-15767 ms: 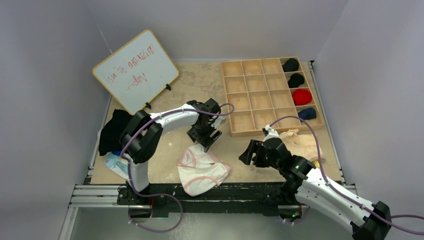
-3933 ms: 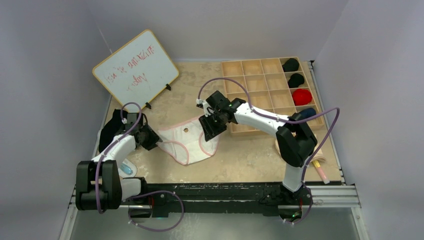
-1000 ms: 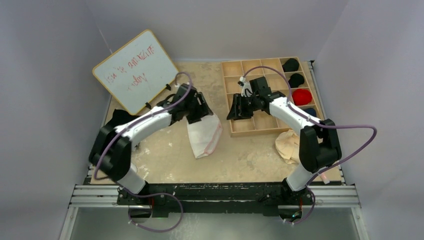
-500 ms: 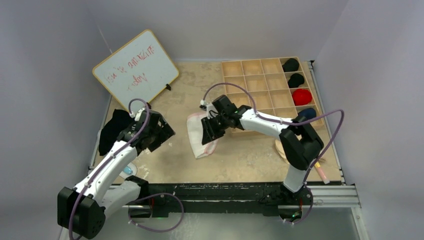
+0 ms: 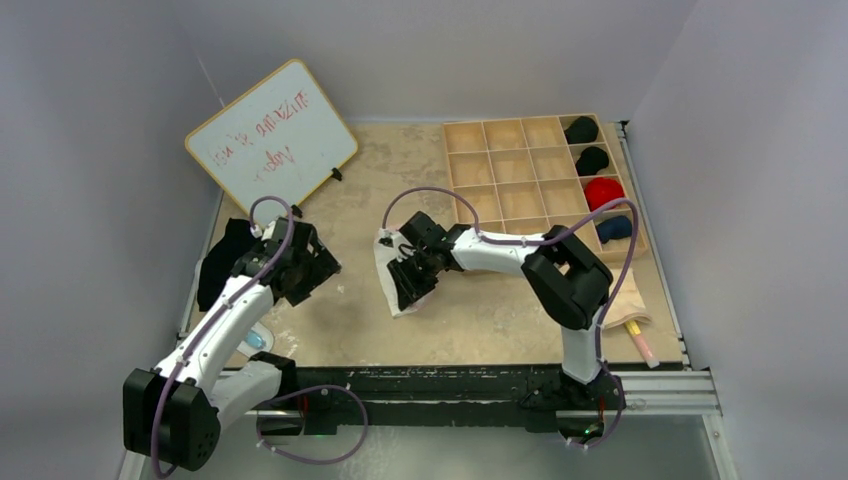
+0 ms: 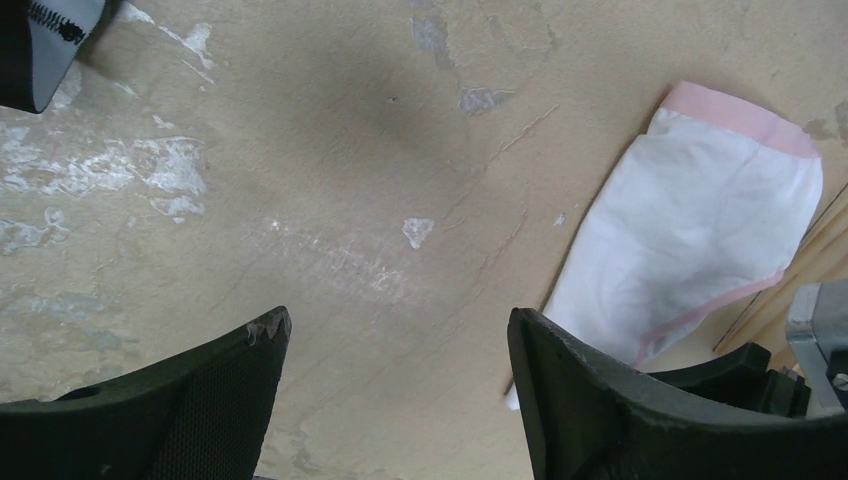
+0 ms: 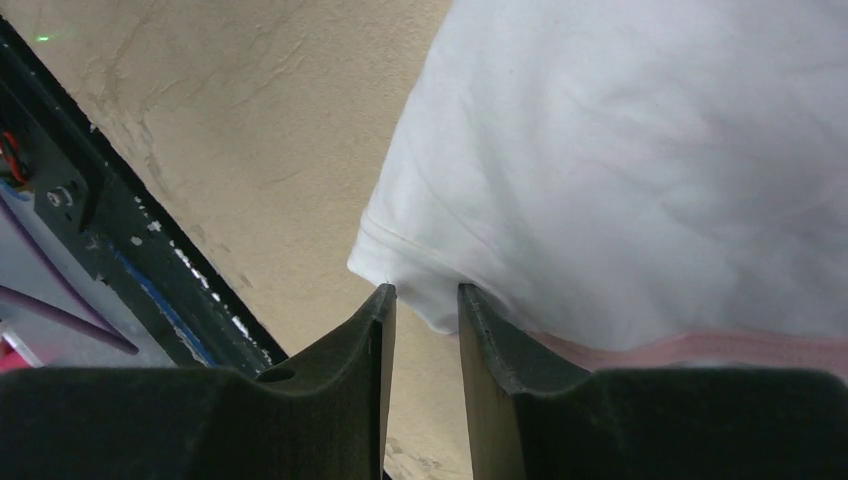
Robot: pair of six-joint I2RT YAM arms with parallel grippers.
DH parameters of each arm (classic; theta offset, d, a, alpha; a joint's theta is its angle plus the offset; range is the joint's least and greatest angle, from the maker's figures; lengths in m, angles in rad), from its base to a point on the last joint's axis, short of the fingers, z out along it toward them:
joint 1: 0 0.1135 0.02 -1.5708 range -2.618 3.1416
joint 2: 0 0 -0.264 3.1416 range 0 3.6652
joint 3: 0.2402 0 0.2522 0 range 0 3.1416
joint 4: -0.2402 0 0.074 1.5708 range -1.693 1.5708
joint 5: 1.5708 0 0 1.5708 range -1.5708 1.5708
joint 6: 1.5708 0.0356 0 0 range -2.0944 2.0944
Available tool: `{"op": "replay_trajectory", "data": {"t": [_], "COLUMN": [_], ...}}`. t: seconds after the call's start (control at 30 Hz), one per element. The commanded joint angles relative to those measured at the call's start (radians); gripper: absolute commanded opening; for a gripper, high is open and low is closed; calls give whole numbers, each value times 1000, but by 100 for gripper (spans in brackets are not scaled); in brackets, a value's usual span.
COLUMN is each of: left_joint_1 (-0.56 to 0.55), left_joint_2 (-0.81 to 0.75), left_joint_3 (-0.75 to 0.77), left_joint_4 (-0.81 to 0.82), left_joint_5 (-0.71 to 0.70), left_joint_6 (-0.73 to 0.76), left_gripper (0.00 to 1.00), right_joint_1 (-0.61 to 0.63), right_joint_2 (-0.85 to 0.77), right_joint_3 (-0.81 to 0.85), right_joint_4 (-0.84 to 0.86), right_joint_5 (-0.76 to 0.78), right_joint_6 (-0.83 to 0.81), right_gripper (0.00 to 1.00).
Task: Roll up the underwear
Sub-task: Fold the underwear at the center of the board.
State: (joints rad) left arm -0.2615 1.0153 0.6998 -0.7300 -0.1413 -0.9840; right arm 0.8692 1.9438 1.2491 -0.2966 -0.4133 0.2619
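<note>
Top view: underwear [image 5: 384, 256] lies mid-table, folded into a narrow strip. Its long axis runs far-to-near and tilts slightly right toward the near end. The right gripper [image 5: 408, 285] sits over its near half and hides the middle. The left gripper [image 5: 312, 268] hangs well left of it over bare table [image 5: 480, 320], just right of a black garment [image 5: 225, 262]. The wooden tray [image 5: 520, 190] has its near-left corner close to the strip's right side, so there's little room there. We see open table on the left and down to the front rail. The whiteboard [image 5: 270, 140] stands far left and a beige garment [image 5: 628, 300] lies near right.

Left wrist view: only here do we see the left gripper [image 6: 397, 325] clearly, released, fingers wide with bare table between them. The underwear [image 6: 700, 220] shows as a white strip with a pink band across one short end and pink trim along one long side. A corner of the right gripper [image 6: 750, 365] touches its other end. A black zipped item [image 6: 40, 40] sits at the frame corner.

Right wrist view: this is our closest look at the right gripper [image 7: 425, 292]. Its jaws are narrowed to a slot with the underwear [image 7: 620, 160] hem corner right at the tips. We can't tell whether it's pinched. The black front rail [image 7: 100, 230] lies close beyond a band of bare table.
</note>
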Motion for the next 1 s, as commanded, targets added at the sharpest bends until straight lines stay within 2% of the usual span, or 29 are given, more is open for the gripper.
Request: {"op": "replay_trajectory", "data": {"t": [0.0, 0.17, 0.43, 0.57, 0.63, 0.7, 0.8, 0.97], "left_joint_1": [16, 26, 76, 119, 120, 120, 120, 106], "left_joint_2": [-9, -11, -29, -16, 5, 23, 53, 108], "left_joint_3": [33, 35, 68, 81, 77, 69, 55, -2], "left_joint_4": [-25, -37, -70, -34, 11, 76, 187, 332], "left_joint_5": [-11, -18, -80, -13, 40, 117, 260, 468], "left_joint_6": [39, 47, 55, 106, 134, 170, 213, 240], "left_gripper": [78, 78, 78, 78, 78, 77, 77, 76], "right_joint_1": [-4, 34, 185, 186, 181, 155, 39, -149], "right_joint_2": [-3, -2, 57, -34, -111, -203, -259, -237], "right_joint_3": [-56, -75, 80, 91, 93, 71, 30, 4], "right_joint_4": [-21, 24, 89, 85, 49, 36, -17, -60], "right_joint_5": [25, -95, -133, -137, -64, 39, 124, 74], "right_joint_6": [-28, 36, 145, 148, 114, 104, 121, 72], "right_gripper": [32, 31, 32, 41, 46, 50, 52, 54]}}
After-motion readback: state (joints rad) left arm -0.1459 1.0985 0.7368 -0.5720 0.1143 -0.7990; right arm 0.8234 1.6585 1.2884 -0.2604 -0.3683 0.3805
